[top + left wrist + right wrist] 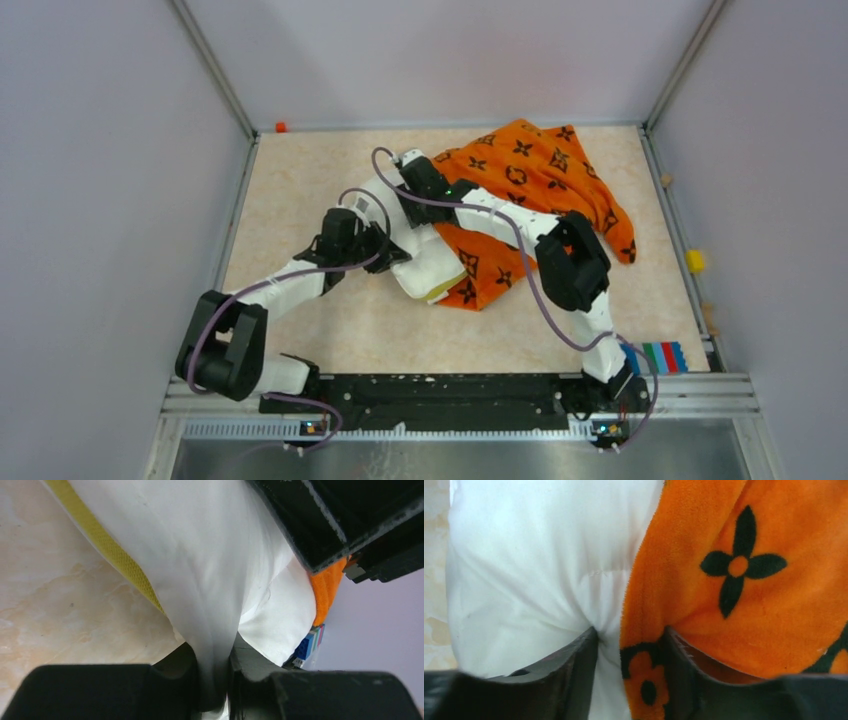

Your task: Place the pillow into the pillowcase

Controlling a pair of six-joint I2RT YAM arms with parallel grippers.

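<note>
From above, the pillowcase sprawls toward 2 o'clock on the worktop, and the pillow sticks out of it toward 7 o'clock. The left gripper is at the pillow's 9 o'clock edge and the right gripper at its 12 o'clock end. In the left wrist view, the jaws are clenched on a fold of the white pillow, with its yellow trim at 10 o'clock. In the right wrist view, the jaws straddle the pillowcase edge and the pillow; they are partly open, but whether they are closing, I cannot tell.
</note>
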